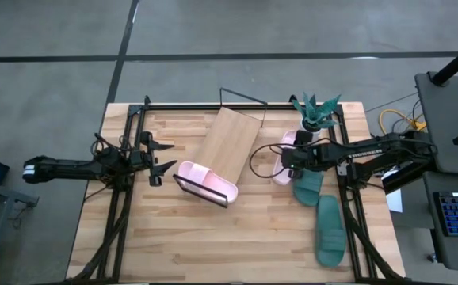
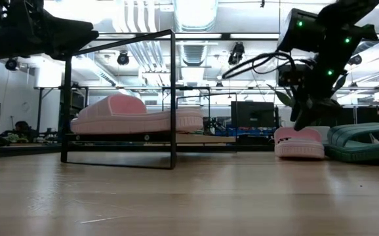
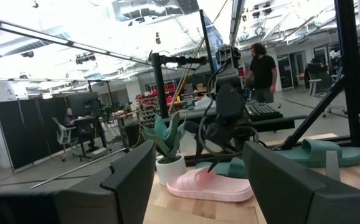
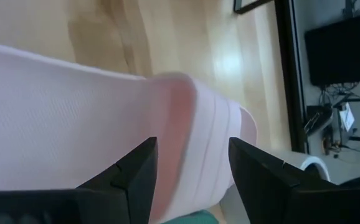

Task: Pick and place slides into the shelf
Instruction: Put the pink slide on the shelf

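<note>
One pale pink slide (image 1: 206,182) (image 2: 137,116) lies sole-down on the near end of the shelf (image 1: 227,139), a light-wood board in a black wire frame (image 2: 172,98). The second pink slide (image 1: 284,172) (image 2: 299,142) rests on the table near the plant. My right gripper (image 1: 287,161) (image 4: 192,168) is open just above it, pointing down, with its fingers on either side of the wide strap (image 4: 189,118). Two teal slides (image 1: 308,190) (image 1: 330,231) lie to its right on the table. My left gripper (image 1: 168,156) (image 3: 198,180) hovers open, left of the shelf. My right gripper comes at the second pink slide from above, one finger (image 4: 133,177) on each side of its strap (image 4: 198,134). I cannot tell whether the fingers touch it. The slide lies flat on the table.
A potted plant (image 1: 314,115) (image 3: 167,146) stands at the far right, close behind the right gripper. Black frame rails (image 1: 118,214) run along both table sides. Bare tabletop (image 1: 237,245) lies near the front edge. A person (image 3: 264,68) stands in the room beyond.
</note>
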Controlling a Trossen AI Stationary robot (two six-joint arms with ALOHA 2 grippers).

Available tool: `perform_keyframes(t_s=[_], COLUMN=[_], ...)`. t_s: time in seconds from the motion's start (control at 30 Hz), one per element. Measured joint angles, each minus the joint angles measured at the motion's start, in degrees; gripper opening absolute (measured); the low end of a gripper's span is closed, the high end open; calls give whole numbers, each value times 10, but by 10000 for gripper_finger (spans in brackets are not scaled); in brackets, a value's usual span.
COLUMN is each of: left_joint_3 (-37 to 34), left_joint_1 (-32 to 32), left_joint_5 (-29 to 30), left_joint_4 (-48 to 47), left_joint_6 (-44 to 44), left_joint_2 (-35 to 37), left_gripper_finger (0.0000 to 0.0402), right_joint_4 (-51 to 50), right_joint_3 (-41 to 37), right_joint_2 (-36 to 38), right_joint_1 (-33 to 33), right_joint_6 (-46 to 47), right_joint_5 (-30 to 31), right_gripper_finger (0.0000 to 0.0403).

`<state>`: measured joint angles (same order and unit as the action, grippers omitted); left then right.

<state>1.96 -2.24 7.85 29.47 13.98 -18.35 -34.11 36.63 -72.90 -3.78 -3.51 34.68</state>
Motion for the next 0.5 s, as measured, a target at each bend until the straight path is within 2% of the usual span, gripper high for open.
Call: perform_keyframes(t_s=[0.5], left_joint_3=[0], left_joint_1=[0], left_joint_5=[0], left_joint_4=[0], left_joint_6=[0], left_joint_2=[0], left_gripper_finger=[228], right_joint_4=[14], right_joint_3=[-5], right_joint_2=[-2], right_joint_1=[-20], right_joint_6=[0], right_joint_5=[-2], right_gripper_finger=[187])
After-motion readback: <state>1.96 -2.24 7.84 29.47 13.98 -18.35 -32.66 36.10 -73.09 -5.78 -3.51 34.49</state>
